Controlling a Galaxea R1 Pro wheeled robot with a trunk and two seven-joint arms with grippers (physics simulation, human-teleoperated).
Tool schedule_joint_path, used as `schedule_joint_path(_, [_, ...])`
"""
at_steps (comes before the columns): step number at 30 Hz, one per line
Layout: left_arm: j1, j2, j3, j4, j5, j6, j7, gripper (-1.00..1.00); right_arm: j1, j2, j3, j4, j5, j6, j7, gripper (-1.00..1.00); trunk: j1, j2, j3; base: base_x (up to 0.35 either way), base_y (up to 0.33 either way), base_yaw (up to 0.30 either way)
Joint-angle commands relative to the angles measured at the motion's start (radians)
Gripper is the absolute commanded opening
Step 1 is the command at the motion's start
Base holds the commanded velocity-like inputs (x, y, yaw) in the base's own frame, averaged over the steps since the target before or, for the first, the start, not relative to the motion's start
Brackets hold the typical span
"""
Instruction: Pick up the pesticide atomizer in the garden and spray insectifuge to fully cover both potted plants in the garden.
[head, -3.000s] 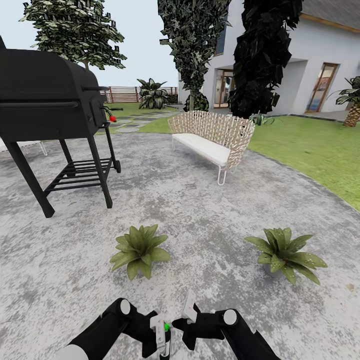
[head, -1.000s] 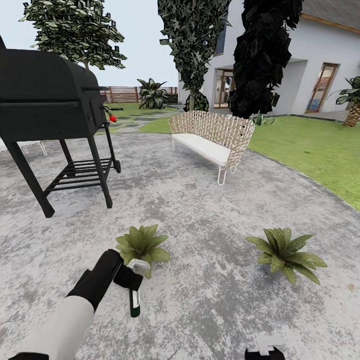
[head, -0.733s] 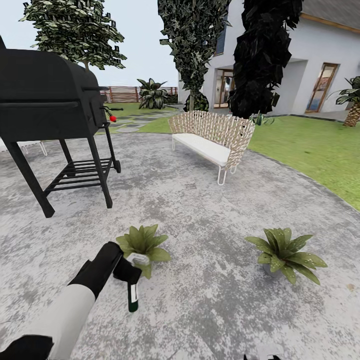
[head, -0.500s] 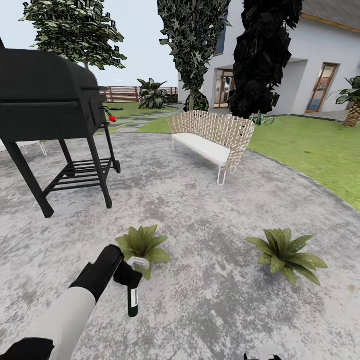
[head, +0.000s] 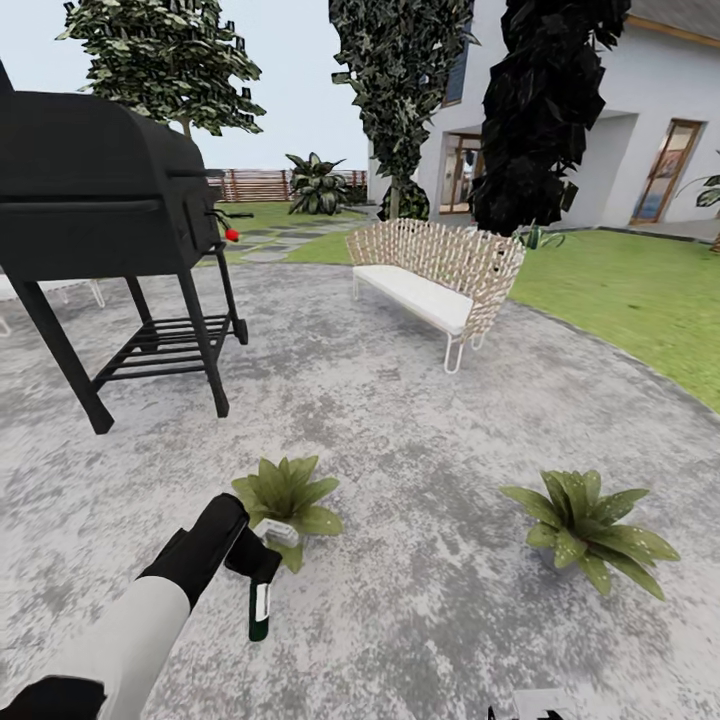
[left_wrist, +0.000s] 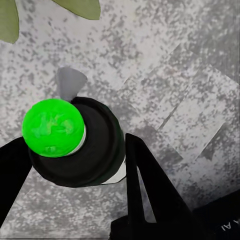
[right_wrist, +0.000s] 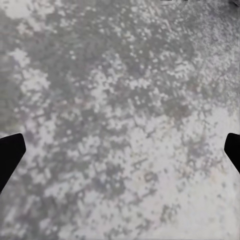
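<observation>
Two spiky rosettes (head: 287, 497), speckled stone (head: 420, 420)

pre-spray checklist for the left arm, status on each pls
1. Bottle held: ok. The left gripper is shut on the pesticide atomizer, a finger on each side of it in the left wrist view.
2. Bottle near a target: ok. It hangs just in front of the near potted plant.
3. Nozzle aimed at the leaves: cannot tell. The spray head is hidden by the gripper in the head view.
4. Second potted plant in sight: ok, upright on the patio, off to the right.
5. Right gripper out of the way: ok. It is open over bare patio.
6. Spray already on the leaves: cannot tell.
</observation>
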Motion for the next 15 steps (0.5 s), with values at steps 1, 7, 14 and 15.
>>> schedule_joint_path(1, [0.002, 0.003, -0.005, 0.008, -0.009, 0.000, -0.010, -1.00, -0.001, 0.000, -0.008, 0.001, 0.010, -0.003, -0.003, 1.00, 0.000, 0.000, -0.001, 0.202, 0.000, 0.004])
schedule_joint_path(7, [0.014, 0.009, -0.005, 0.022, -0.012, -0.007, 0.019, -1.00, 0.000, 0.000, -0.008, 0.001, 0.010, -0.004, -0.003, 1.00, 0.000, 0.000, -0.003, 0.173, 0.000, 0.001])
schedule_joint_path(14, [0.029, 0.005, -0.004, 0.021, -0.010, -0.011, 0.095, -1.00, 0.002, -0.011, -0.008, 0.001, 0.012, -0.114, -0.003, 1.00, 0.000, 0.000, -0.009, 0.007, 0.000, 0.000])
schedule_joint_path(15, [0.029, 0.004, -0.004, 0.021, -0.010, -0.011, 0.095, -1.00, 0.002, -0.016, -0.008, 0.001, 0.012, -0.156, -0.003, 1.00, 0.000, 0.000, -0.009, 0.000, 0.000, 0.000])
